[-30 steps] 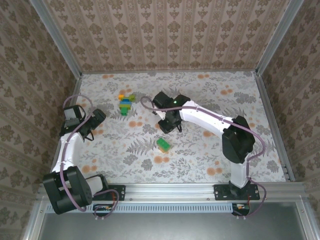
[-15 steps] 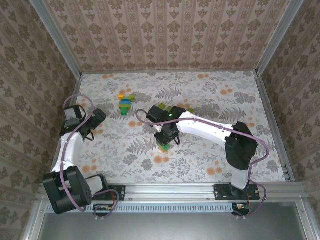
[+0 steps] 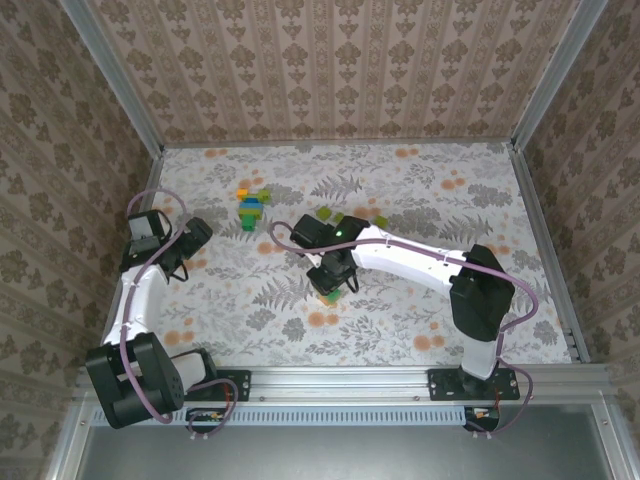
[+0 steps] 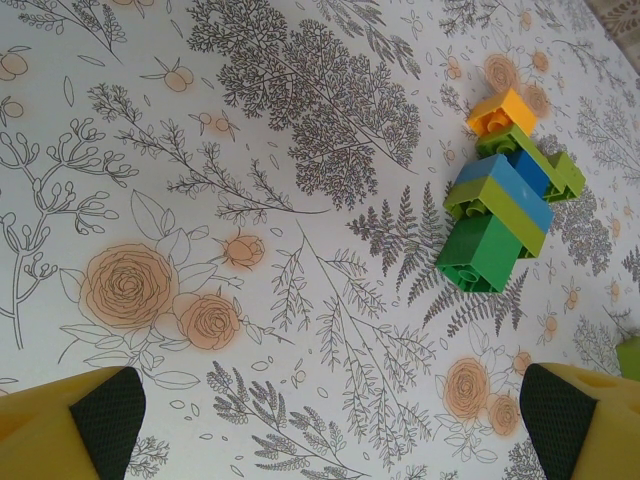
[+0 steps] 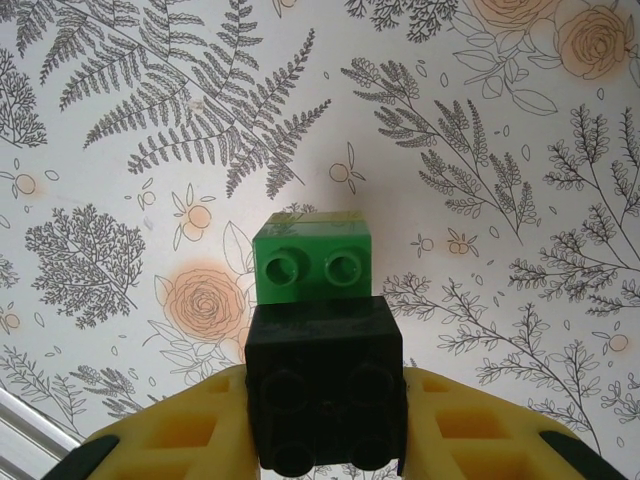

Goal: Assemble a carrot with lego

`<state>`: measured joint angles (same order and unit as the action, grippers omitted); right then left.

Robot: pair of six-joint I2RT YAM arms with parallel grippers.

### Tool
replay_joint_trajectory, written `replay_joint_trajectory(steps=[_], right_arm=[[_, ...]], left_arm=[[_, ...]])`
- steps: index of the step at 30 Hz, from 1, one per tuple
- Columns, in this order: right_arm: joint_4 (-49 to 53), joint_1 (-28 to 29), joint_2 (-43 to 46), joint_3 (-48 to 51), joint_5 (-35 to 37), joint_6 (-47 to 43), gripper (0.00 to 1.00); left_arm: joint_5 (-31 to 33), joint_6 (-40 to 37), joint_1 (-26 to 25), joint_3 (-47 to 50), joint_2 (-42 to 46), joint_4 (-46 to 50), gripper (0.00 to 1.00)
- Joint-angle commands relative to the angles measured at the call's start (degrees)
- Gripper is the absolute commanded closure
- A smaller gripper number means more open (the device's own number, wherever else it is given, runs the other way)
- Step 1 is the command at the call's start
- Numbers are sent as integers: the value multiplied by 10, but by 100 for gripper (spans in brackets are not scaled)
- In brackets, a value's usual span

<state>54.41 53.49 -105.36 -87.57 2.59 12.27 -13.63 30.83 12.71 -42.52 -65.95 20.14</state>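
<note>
The right claw (image 5: 325,425), clamped on a black brick (image 5: 323,370), appears to seat it on a green brick (image 5: 312,262) (left claw (image 4: 335,415) gapes, empty), needing a square press.

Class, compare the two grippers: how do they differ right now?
The left gripper stands wide open and empty; the right gripper is shut on a black brick. The left looks towards a yellow, green and blue build; the right sits by a green brick. Both have yellow fingers.
</note>
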Motion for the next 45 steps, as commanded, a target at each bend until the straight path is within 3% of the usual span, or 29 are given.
replay_joint_trajectory(steps=[1,29,45], right_arm=[[24,4,1,2,10,12,75],[24,9,-22,16,1,16,75],[17,9,-39,32,-6,80,74]], left_arm=[[4,-12,-5,-19,-3,6,0],[6,-13,-7,-19,-4,5,0],[7,-12,-9,-19,-6,4,0]])
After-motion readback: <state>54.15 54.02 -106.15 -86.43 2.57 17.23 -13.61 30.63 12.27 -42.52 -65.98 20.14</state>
